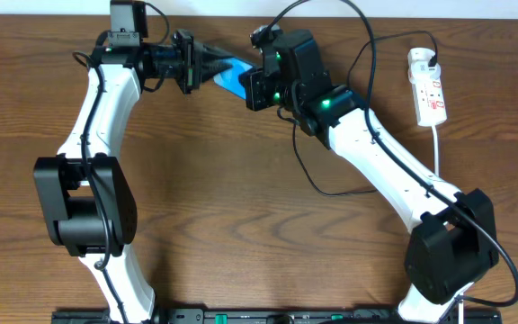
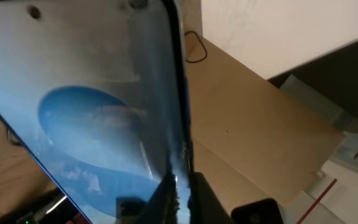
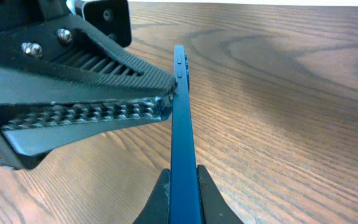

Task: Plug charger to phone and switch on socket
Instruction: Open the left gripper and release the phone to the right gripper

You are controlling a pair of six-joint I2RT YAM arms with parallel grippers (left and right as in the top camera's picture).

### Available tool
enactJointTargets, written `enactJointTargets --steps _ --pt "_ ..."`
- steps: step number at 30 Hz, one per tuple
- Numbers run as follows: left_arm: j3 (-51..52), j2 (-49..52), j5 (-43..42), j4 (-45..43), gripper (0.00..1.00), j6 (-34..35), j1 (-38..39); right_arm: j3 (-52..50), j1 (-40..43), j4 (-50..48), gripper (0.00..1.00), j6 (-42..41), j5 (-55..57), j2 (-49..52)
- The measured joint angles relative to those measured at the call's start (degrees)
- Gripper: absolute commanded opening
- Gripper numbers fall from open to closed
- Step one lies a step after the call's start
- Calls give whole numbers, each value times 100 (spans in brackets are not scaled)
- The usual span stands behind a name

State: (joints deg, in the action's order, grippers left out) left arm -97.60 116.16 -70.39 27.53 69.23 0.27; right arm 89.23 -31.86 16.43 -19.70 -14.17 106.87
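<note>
Open table [image 1: 241,198] in front; charger cable [image 1: 390,42] loops before the socket [image 1: 428,90].

One phone [image 1: 233,76], one socket [image 1: 428,88], one charger [image 1: 316,186], two arms [image 1: 93,108].

Left arm [image 1: 106,108] and right arm [image 1: 385,162] meet upper centre in overhead. Left fingers [image 1: 212,65] and right fingers [image 3: 159,200] both clamped tight on phone [image 3: 182,124] edges.

phone [image 1: 232,76]: blue-cyan screen | socket [image 1: 428,94]: white, red switches | table [image 1: 241,234]: brown wood grain | arms [image 1: 106,99]: white, black joints
</note>
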Motion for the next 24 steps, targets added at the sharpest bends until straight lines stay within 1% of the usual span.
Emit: enactJointTargets --steps 9,17,24 --pt "-4 0 -17 -37 7 2 0 0 0 -7 1 0 -7 4" --pt "-4 0 -20 -741 7 0 0 0 13 -76 1 42 63 4" --pt "-4 0 -20 -844 7 -9 -13 0 17 -52 1 81 2 4"
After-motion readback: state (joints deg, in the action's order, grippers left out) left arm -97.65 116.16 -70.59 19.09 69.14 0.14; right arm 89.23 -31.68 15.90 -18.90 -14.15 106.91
